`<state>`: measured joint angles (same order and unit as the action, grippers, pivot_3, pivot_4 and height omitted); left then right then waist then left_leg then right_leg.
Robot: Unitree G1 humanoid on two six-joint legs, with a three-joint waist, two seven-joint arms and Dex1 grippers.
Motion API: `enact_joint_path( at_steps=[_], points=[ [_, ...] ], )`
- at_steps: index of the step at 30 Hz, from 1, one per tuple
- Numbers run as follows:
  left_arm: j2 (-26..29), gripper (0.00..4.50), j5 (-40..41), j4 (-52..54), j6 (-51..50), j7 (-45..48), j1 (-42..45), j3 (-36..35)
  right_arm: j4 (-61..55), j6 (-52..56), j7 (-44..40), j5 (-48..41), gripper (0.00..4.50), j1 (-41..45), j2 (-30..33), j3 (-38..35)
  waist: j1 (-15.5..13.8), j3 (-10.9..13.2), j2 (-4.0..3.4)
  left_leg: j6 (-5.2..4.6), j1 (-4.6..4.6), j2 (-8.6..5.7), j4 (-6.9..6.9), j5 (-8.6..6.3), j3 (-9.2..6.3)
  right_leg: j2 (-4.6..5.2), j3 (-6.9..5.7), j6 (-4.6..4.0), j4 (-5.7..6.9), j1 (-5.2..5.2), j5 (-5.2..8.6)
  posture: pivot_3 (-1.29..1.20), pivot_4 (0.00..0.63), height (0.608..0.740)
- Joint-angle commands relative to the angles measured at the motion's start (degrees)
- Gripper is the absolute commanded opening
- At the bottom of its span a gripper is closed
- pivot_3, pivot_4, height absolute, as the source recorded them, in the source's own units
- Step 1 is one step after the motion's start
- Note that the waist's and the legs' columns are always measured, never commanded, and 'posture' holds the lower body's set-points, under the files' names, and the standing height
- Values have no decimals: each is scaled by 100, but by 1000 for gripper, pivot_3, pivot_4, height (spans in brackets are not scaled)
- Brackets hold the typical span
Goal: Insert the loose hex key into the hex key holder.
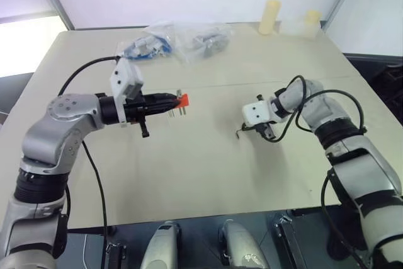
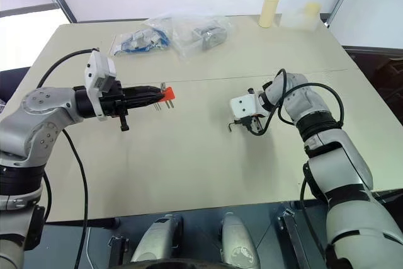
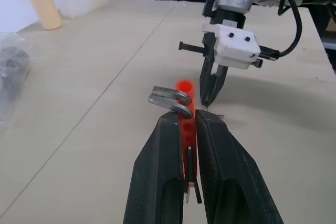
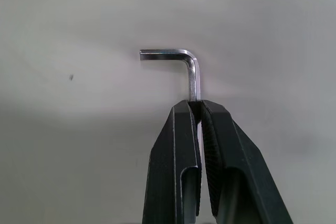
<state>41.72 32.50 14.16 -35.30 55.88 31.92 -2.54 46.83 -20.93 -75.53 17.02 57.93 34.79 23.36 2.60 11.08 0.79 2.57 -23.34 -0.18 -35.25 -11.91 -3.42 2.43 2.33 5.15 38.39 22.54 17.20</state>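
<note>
You are losing the long leg of the loose hex key (image 4: 192, 74) between the right tool's (image 4: 200, 109) fingers (image 4: 181, 145), so only its bend and short leg are showing. The left tool's (image 3: 190, 125) fingers (image 3: 163, 171) are covering most of the hex key holder (image 3: 185, 90) (just its red end and a few curved keys are peeking out). The clear bags (image 1: 189, 39) are staying too blurred for you to tell their contents. The tabletop (image 1: 189, 174) is running out before the bottom edge of the head views.
</note>
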Motion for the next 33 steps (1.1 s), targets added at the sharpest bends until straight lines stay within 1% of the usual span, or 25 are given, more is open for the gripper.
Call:
enact_joint_path(
  at_steps=[1, 3, 5, 6, 10, 12, 14, 17, 21, 26, 33],
  points=[
    [6, 449, 15, 85, 124, -3, 83, -105, -548, 420, 661, -444, 68, -23, -84, -623, -3, 1, -1, 0, -3, 0, 0, 0, -1, 1, 1, 0, 2, 4, 0, 0, 150, 740],
    [7, 449, 9, 105, 127, -15, 64, -107, -767, 576, 929, -536, 68, -102, -80, -796, -11, 0, -1, 0, -7, 0, 0, 0, -1, 1, 2, 0, 3, 9, 0, 0, 150, 740],
    [2, 449, -9, 92, 146, -23, 63, -102, -984, 755, 1863, -690, 68, -130, -163, -1292, -16, 1, -1, 0, -8, -1, 1, 0, -1, 3, 2, 0, 1, 9, 0, 0, 150, 740],
    [-13, 449, -3, 80, 138, -35, 83, -97, -1143, 1205, 2427, -863, 68, -116, -304, -1654, -19, 0, -1, 0, -9, -1, 1, 0, -1, 5, 2, 0, 1, 10, 0, 0, 150, 740],
    [-84, 449, -9, -4, 127, -118, 163, -87, -2404, 3334, 3582, -2239, 68, -206, -1131, -2971, -18, 0, -1, 1, -11, 0, 2, 1, -7, 6, 3, 0, 3, 12, 0, 0, 150, 740],
    [-132, 449, -18, -58, 110, -162, 208, -80, -3174, 4138, 3941, -2763, 68, -358, -1477, -3306, -21, 0, -1, 1, -11, 1, 4, 1, -9, 5, 3, 0, 4, 13, 0, 0, 150, 740],
    [-182, 449, -22, -127, 110, -199, 269, -82, -4034, 4989, 4146, -3412, 68, -550, -1816, -3489, -25, 0, -1, 1, -12, 1, 7, 1, -8, 5, 3, 0, 4, 14, 0, 0, 150, 740],
    [-239, 449, -44, -241, 122, -230, 364, -75, -5051, 5796, 4339, -4071, 68, -857, -2157, -3478, -30, 0, -1, 0, -14, -1, 6, 0, -7, 6, 2, 0, 3, 14, 0, 0, 150, 740],
    [-343, 449, -99, -456, 138, -264, 526, -32, -5883, 6173, 4168, -4588, 68, -1310, -2299, -3136, -35, 0, -1, 0, -14, -3, 4, 0, -5, 6, 3, 0, 4, 15, 0, 0, 150, 740],
    [-415, 449, -151, -585, 163, -229, 652, 30, -6259, 6241, 4089, -4939, 68, -1533, -2411, -2810, -17, 0, -1, 0, -15, -2, 5, 0, -4, 3, 2, 1, 4, 16, 0, 0, 150, 740],
    [-400, 449, -104, -541, 125, -198, 625, -3, -6070, 5825, 4211, -4768, 68, -1535, -2554, -2450, -12, 0, -1, 0, -14, 0, 7, 0, -4, 2, 2, 0, 4, 19, 0, 0, 150, 740]
  ],
)
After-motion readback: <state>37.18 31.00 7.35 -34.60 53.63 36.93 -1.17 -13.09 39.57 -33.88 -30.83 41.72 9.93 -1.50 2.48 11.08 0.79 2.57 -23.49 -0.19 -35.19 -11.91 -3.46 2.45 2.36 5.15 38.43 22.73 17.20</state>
